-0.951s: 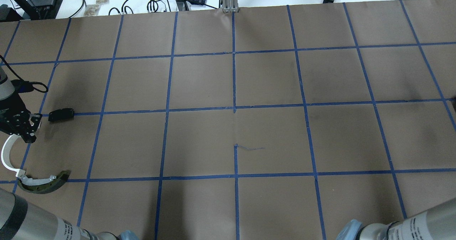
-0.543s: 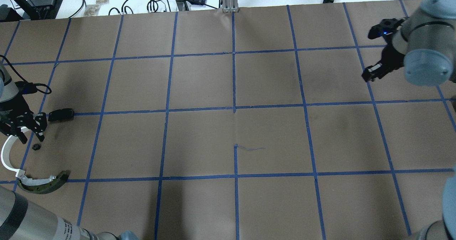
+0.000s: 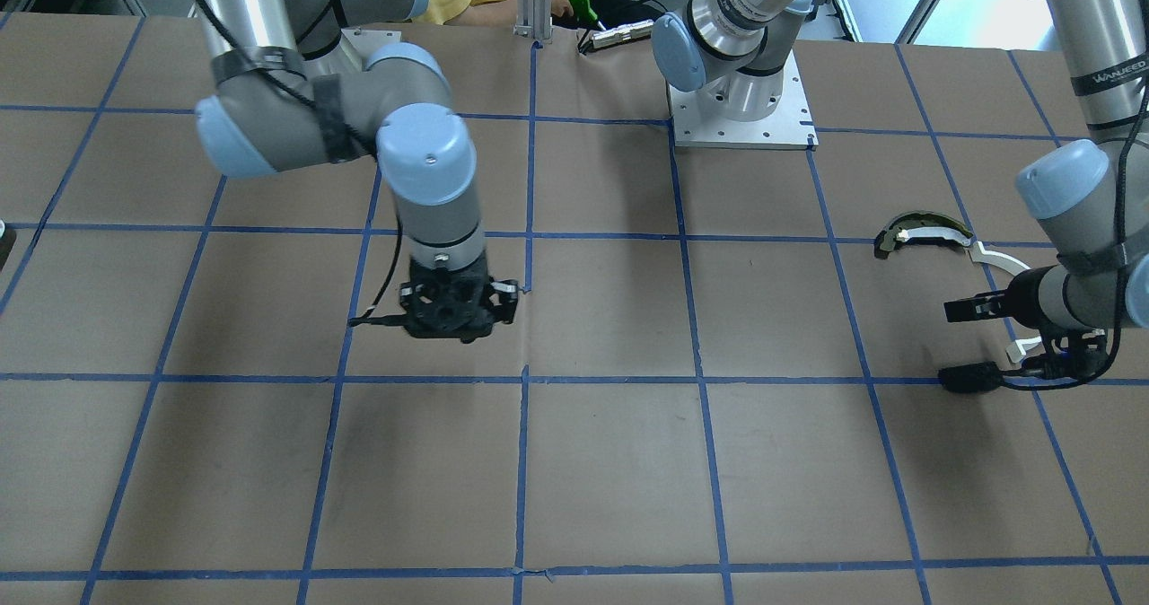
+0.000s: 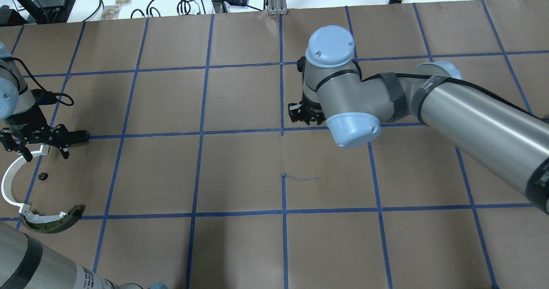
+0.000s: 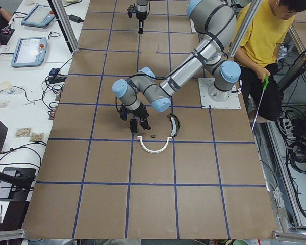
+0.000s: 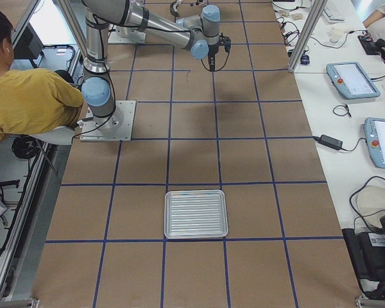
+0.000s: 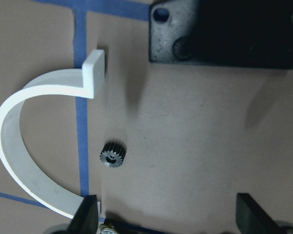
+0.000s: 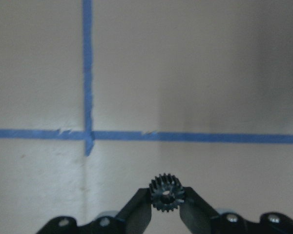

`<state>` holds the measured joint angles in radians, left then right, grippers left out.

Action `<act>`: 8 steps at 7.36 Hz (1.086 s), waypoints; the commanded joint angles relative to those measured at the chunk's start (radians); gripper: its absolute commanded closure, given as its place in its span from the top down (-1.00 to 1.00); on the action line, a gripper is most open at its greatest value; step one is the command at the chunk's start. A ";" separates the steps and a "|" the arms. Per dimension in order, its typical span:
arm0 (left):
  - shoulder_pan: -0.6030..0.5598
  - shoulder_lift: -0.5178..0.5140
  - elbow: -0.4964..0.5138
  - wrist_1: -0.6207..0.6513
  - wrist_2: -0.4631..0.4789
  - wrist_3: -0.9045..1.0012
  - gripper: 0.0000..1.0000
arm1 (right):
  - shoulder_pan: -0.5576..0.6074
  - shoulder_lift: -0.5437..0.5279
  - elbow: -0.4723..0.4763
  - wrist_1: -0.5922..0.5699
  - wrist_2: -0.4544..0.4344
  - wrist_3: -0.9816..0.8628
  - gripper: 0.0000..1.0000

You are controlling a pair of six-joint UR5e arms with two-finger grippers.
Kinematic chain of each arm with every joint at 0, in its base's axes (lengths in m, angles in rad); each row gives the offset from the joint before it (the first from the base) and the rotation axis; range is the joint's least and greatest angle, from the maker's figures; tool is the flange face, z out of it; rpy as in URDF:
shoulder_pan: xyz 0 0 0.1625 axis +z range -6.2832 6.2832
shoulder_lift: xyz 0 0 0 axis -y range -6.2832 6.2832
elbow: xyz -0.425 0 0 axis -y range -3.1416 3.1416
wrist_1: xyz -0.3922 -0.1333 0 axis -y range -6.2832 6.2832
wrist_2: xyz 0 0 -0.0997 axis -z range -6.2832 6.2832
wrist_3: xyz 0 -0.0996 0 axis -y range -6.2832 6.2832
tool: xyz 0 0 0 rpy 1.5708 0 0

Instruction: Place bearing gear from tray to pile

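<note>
My right gripper (image 8: 167, 204) is shut on a small black bearing gear (image 8: 167, 193) and holds it above the middle of the table, as the overhead view (image 4: 302, 113) shows. My left gripper (image 7: 166, 217) is open and empty above the pile at the table's left end (image 4: 45, 152). A second black gear (image 7: 112, 155) lies on the paper there (image 4: 42, 176), beside the white curved strip (image 4: 6, 182). The olive-and-black curved piece (image 4: 51, 222) and the black plate (image 4: 75, 137) lie close by. The tray (image 6: 196, 192) stands far off at the right end.
The table is covered in brown paper with a grid of blue tape (image 4: 283, 130). Cables and small devices (image 4: 193, 1) lie along the far edge. A person in yellow (image 5: 265, 35) sits behind the robot base.
My left gripper has opened, left a gear beside the white strip, and drawn back from it. My right arm has swung in from the right edge to the table's middle.
</note>
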<state>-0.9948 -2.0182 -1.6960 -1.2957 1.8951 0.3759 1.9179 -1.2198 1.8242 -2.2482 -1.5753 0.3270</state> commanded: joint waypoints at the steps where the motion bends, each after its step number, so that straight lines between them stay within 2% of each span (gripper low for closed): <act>1: -0.072 0.025 0.062 0.000 -0.110 -0.002 1.00 | 0.118 0.072 0.004 -0.063 0.032 0.165 -0.74; 2: -0.109 0.042 0.088 0.000 -0.126 -0.002 1.00 | 0.118 0.077 0.007 -0.065 0.061 0.162 -0.71; 3: -0.137 0.073 0.096 0.000 -0.175 -0.002 1.00 | 0.116 0.083 0.012 -0.068 0.060 0.144 -0.38; 4: -0.175 0.085 0.096 0.001 -0.233 -0.030 1.00 | 0.110 0.083 0.004 -0.074 0.045 0.118 0.92; 5: -0.252 0.096 0.096 0.001 -0.287 -0.129 1.00 | 0.066 0.071 -0.012 -0.064 0.034 0.072 1.00; 6: -0.337 0.105 0.096 0.003 -0.321 -0.223 1.00 | -0.029 0.037 -0.043 -0.022 0.014 -0.012 1.00; 8: -0.511 0.087 0.087 0.044 -0.324 -0.363 1.00 | -0.236 -0.088 -0.107 0.231 0.008 -0.313 1.00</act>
<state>-1.3912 -1.9243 -1.6021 -1.2730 1.5793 0.1009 1.8158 -1.2299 1.7602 -2.1662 -1.5586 0.2011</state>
